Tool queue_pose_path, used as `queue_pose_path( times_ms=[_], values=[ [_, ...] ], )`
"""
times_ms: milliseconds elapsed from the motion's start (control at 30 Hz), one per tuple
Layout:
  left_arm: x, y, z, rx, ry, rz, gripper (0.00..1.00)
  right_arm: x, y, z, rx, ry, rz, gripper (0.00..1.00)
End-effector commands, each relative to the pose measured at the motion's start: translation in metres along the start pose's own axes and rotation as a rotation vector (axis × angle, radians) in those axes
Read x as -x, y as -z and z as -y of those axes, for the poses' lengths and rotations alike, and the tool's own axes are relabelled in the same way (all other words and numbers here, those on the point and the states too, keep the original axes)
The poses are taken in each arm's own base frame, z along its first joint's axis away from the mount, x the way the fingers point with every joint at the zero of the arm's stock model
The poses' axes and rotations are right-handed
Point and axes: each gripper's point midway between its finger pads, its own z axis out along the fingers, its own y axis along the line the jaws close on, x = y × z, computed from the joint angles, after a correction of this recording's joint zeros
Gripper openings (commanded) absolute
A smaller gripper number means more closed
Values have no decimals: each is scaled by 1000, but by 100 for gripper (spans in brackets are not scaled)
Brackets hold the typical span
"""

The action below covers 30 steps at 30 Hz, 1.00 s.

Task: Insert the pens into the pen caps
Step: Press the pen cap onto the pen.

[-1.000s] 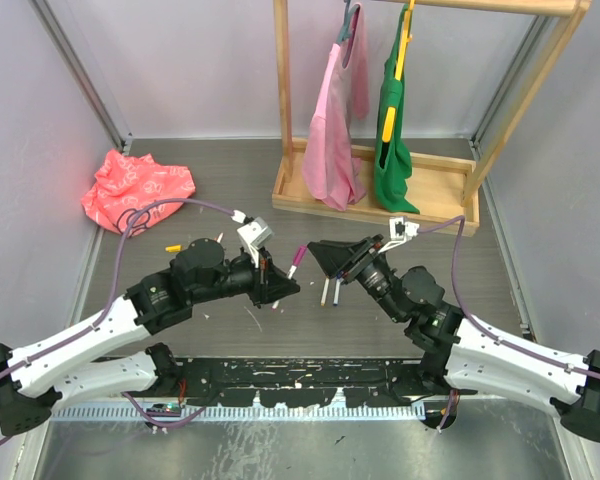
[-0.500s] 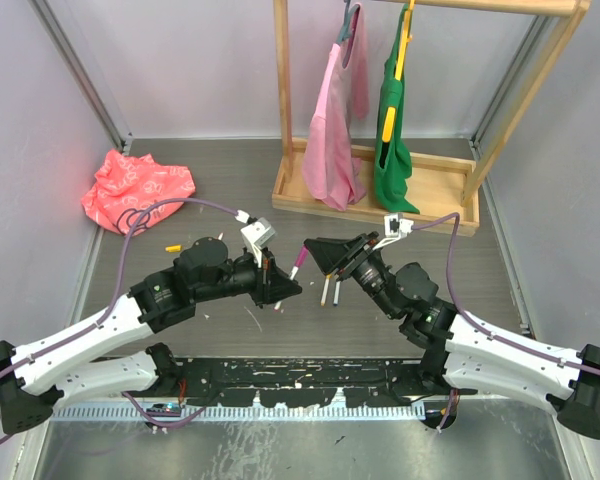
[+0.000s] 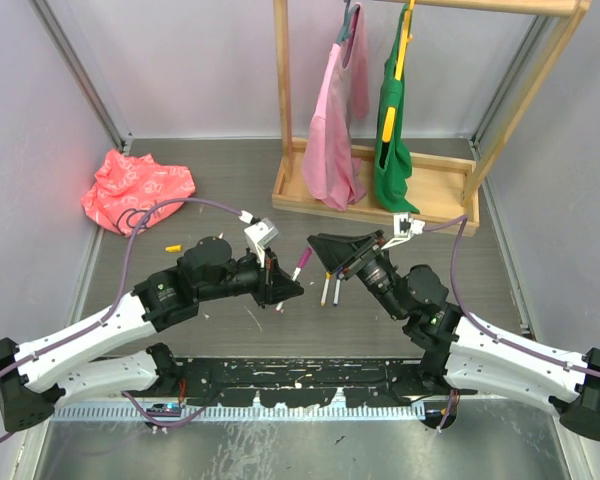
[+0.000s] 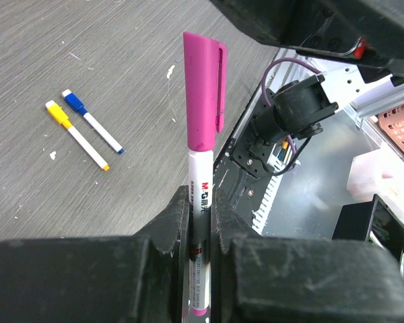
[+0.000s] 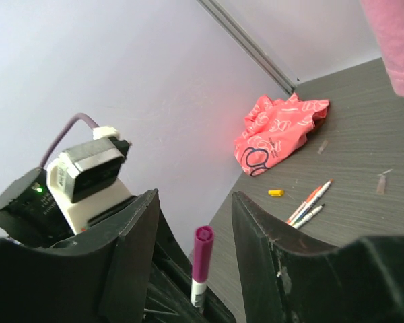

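My left gripper (image 3: 284, 285) is shut on the white barrel of a pen (image 4: 200, 202), which stands up between its fingers (image 4: 174, 222). A magenta cap (image 4: 203, 87) sits on the pen's upper end; it also shows in the top view (image 3: 299, 262). My right gripper (image 3: 326, 254) is open and empty, just right of that capped end, with its jaws (image 5: 194, 202) part open, not yet around the magenta cap (image 5: 202, 259). A yellow-capped pen (image 4: 75, 133) and a blue-capped pen (image 4: 92, 122) lie on the table. A loose yellow cap (image 5: 276, 193) and several uncapped pens (image 5: 310, 203) lie further left.
A crumpled pink-red bag (image 3: 137, 188) lies at the back left. A wooden rack (image 3: 375, 200) with hanging pink and green garments stands at the back. The two capped pens (image 3: 331, 290) lie under the right gripper. Purple cables loop over both arms.
The two grippers have shifted only slightly and stay facing each other. The left gripper keeps the capped pen, and the right gripper stays open.
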Motion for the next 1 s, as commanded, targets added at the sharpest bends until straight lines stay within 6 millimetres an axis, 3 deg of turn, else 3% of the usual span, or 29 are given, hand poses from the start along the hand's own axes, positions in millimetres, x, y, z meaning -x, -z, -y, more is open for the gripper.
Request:
queue_pose_path(
  times_ms=[0, 267, 967],
  values=[
    [16, 0, 12, -46, -15, 47, 0, 28, -4, -35, 101, -30, 74, 53],
    [17, 0, 12, -47, -18, 51, 0, 4, -12, -34, 102, -33, -15, 50],
    [20, 5, 9, -21, -24, 78, 0, -16, -8, -20, 69, -62, -78, 45]
  ],
)
